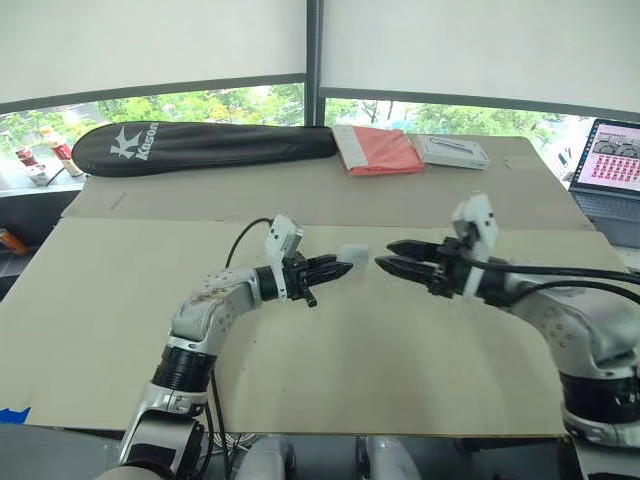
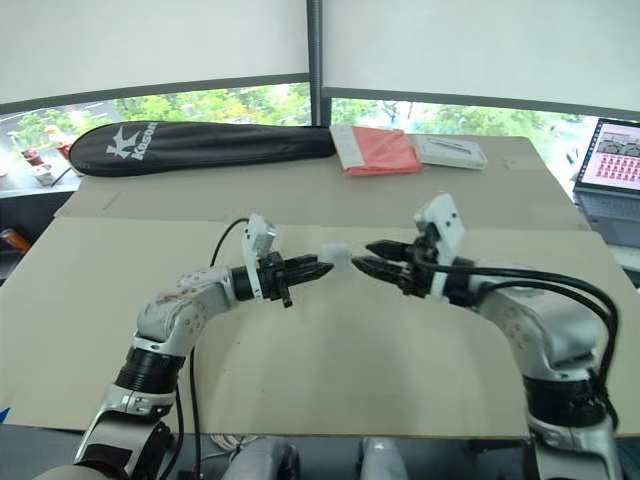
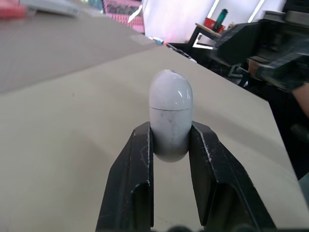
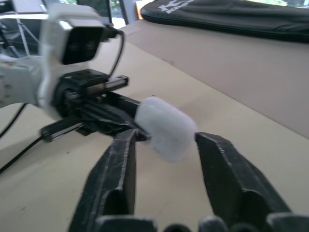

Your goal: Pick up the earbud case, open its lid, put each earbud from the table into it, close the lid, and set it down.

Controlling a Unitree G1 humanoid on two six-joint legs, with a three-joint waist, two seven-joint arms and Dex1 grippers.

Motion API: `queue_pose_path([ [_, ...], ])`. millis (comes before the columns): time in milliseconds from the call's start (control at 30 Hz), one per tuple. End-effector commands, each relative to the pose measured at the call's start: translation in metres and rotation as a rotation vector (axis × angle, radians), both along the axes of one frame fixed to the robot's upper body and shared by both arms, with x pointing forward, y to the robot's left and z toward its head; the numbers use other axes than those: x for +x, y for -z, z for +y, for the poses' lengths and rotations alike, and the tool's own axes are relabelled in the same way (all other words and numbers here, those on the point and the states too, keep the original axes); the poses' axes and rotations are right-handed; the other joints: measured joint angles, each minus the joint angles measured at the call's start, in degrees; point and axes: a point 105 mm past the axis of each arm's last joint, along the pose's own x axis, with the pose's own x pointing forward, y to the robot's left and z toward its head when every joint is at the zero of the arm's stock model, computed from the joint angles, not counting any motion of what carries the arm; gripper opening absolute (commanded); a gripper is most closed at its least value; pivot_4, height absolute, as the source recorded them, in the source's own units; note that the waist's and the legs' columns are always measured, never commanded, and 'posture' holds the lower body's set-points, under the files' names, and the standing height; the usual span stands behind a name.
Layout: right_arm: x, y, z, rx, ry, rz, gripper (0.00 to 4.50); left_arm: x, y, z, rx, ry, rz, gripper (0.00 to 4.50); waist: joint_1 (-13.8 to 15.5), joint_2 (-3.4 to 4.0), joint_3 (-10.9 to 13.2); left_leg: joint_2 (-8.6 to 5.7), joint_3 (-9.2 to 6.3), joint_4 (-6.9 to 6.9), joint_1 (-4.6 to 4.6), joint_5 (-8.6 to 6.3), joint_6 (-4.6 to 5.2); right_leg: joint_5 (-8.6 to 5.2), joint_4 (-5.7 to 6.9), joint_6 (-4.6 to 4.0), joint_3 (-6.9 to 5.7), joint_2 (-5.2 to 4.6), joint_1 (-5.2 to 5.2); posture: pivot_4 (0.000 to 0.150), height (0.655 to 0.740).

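Above the middle of the flat beige table, clear of its surface, the left black two-fingered gripper pinches the base of the small glossy white rounded earbud case, lid shut. Right of it, the right gripper waits spread near the lid end. A crooked pry could twist the slick case from that narrow pinch.

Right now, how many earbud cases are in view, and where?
1. The earbud case is held above the table, clamped in the left claw with its lid shut. The open right claw points at it from close by. Another could be hidden behind them.
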Motion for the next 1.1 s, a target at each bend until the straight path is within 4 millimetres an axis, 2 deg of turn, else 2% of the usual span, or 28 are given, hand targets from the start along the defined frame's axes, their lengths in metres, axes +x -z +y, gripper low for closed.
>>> queue_pose_path([
  [33,-0.012,0.005,-0.010,-0.100,-0.037,-0.083,3.65,0.004,0.001,-0.005,-0.072,-0.039,0.175,0.54,-0.05,-0.01,0.00,0.00,0.00,0.00,0.01,0.00,0.00,-0.01,0.00,0.01,0.00,0.00,0.01,0.150,0.7400],
  [100,-0.013,0.012,-0.012,-0.126,-0.033,-0.094,4.36,0.008,0.014,-0.007,-0.063,-0.085,0.263,0.54,-0.13,-0.02,0.01,-0.02,0.00,-0.01,0.05,0.00,0.00,-0.03,0.00,0.04,0.02,0.00,0.05,0.150,0.7400],
  [267,-0.009,0.023,-0.013,-0.114,0.016,-0.096,4.45,0.014,0.039,-0.006,-0.038,-0.184,0.388,0.54,-0.63,-0.05,0.03,-0.02,0.00,-0.05,0.13,0.01,-0.03,-0.01,0.03,0.01,0.10,0.07,0.04,0.150,0.7400],
  [333,-0.007,0.023,-0.015,-0.105,0.042,-0.102,4.50,0.013,0.044,-0.004,-0.023,-0.199,0.408,1.57,-0.53,-0.05,0.03,-0.02,0.00,-0.06,0.12,0.02,-0.03,-0.01,0.03,-0.01,0.10,0.07,0.03,0.150,0.7400],
  [400,-0.004,0.022,-0.018,-0.103,0.060,-0.109,4.50,0.012,0.045,-0.002,-0.018,-0.202,0.416,2.31,-0.42,-0.05,0.03,-0.03,0.00,-0.05,0.11,0.02,-0.03,-0.01,0.01,-0.01,0.10,0.05,0.03,0.150,0.7400],
  [533,0.001,0.024,-0.027,-0.124,0.077,-0.110,4.50,0.007,0.044,0.010,0.012,-0.198,0.403,4.35,-0.17,-0.05,0.03,-0.04,0.01,-0.03,0.10,0.01,-0.03,-0.01,0.00,-0.02,0.10,0.04,0.04,0.150,0.7400],
  [633,0.004,0.025,-0.032,-0.128,0.075,-0.112,4.50,-0.003,0.045,0.034,0.082,-0.203,0.384,4.43,-0.74,-0.04,0.02,-0.02,0.03,-0.08,0.18,0.01,-0.03,-0.02,0.03,-0.05,0.13,0.05,0.04,0.150,0.7400],
  [733,0.007,0.024,-0.037,-0.134,0.070,-0.123,4.50,-0.012,0.038,0.060,0.148,-0.205,0.311,4.43,-1.17,-0.04,0.03,0.02,0.05,-0.19,0.29,0.02,-0.04,-0.09,0.08,-0.15,0.16,0.10,0.04,0.150,0.7400],
  [800,0.009,0.022,-0.041,-0.137,0.072,-0.131,4.50,-0.008,0.020,0.083,0.191,-0.238,0.147,4.43,-1.33,-0.04,0.03,0.03,0.05,-0.20,0.31,0.03,-0.06,-0.11,0.09,-0.17,0.15,0.11,0.04,0.150,0.7400],
  [867,0.012,0.019,-0.047,-0.146,0.092,-0.146,4.50,-0.002,0.006,0.106,0.319,-0.270,-0.083,4.43,-1.22,-0.04,0.03,0.04,0.06,-0.21,0.30,0.03,-0.07,-0.15,0.08,-0.23,0.15,0.11,0.02,0.150,0.7400],
  [967,0.012,0.015,-0.055,-0.153,0.088,-0.135,4.50,0.011,-0.016,0.146,0.455,-0.351,-0.336,4.43,-0.66,-0.04,0.03,0.02,0.09,-0.20,0.26,0.03,-0.10,-0.35,0.03,-0.59,0.13,0.08,0.01,0.150,0.7400],
  [1033,0.013,0.011,-0.063,-0.151,0.101,-0.135,4.50,0.015,-0.024,0.170,0.535,-0.395,-0.443,4.43,-0.28,-0.04,0.03,0.01,0.16,-0.19,0.25,0.03,-0.10,-0.36,0.00,-0.62,0.13,0.03,0.01,0.150,0.7400],
  [1100,0.015,0.010,-0.069,-0.153,0.119,-0.129,4.50,0.014,-0.028,0.183,0.551,-0.418,-0.482,4.43,-0.03,-0.04,0.03,0.03,0.19,-0.19,0.24,0.02,-0.08,-0.36,-0.02,-0.61,0.13,-0.03,0.00,0.150,0.7400],
])
